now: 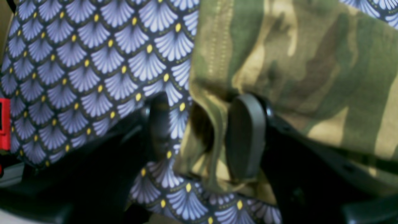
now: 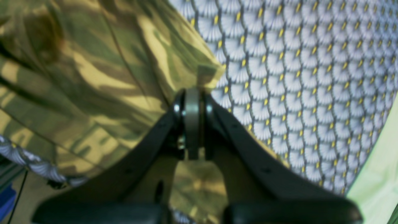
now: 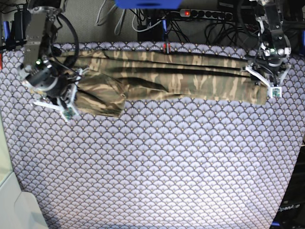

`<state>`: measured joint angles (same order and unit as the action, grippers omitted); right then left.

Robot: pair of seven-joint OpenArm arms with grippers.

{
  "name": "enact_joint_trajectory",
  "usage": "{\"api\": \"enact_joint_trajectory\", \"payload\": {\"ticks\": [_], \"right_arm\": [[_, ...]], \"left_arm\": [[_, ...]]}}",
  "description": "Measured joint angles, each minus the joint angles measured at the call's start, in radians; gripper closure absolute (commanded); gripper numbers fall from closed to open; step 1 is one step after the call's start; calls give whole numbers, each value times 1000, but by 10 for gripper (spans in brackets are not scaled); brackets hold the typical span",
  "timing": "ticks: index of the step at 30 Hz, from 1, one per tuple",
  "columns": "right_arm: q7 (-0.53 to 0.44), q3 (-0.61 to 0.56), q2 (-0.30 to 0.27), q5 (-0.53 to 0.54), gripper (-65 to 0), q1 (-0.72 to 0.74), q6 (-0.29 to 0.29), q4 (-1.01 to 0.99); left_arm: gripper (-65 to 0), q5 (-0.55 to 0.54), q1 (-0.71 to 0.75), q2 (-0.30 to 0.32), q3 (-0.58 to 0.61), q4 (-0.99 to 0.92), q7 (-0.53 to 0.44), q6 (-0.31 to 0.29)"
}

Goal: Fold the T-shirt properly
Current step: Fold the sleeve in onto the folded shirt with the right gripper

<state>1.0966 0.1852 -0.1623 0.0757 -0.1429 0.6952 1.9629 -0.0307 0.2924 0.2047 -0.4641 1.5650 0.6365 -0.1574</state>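
The camouflage T-shirt lies stretched in a long band across the far part of the table, with a bunched, folded-over part at its left end. In the right wrist view my right gripper is shut on the shirt's edge, and cloth shows on both sides of the pinched fingers. In the base view that gripper sits at the bunched left end. My left gripper stands open at the shirt's right end. A fold of the shirt's hem lies between its fingers, against the right pad.
A purple-grey fan-scale cloth covers the whole table. Cables and a power strip run behind the far edge. The table's left edge drops to a pale floor. A red part shows at the left wrist view's edge.
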Motion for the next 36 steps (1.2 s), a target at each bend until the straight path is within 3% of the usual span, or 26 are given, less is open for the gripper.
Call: {"api": "enact_joint_trajectory", "payload": {"ticks": [10,26,36], "right_arm": [[5,221,2,-9,0,-16,0,-2],[-6,229,30,-7,0,-104,0,-10],[-13,229,30,-6,0,-93,0,-149]], "left_arm": [[-325,0,0,6,0,0,3,-3],[-325,0,1,6,0,0,3,-3],[-325,-3,9,9,0,0,-4,-3]]}}
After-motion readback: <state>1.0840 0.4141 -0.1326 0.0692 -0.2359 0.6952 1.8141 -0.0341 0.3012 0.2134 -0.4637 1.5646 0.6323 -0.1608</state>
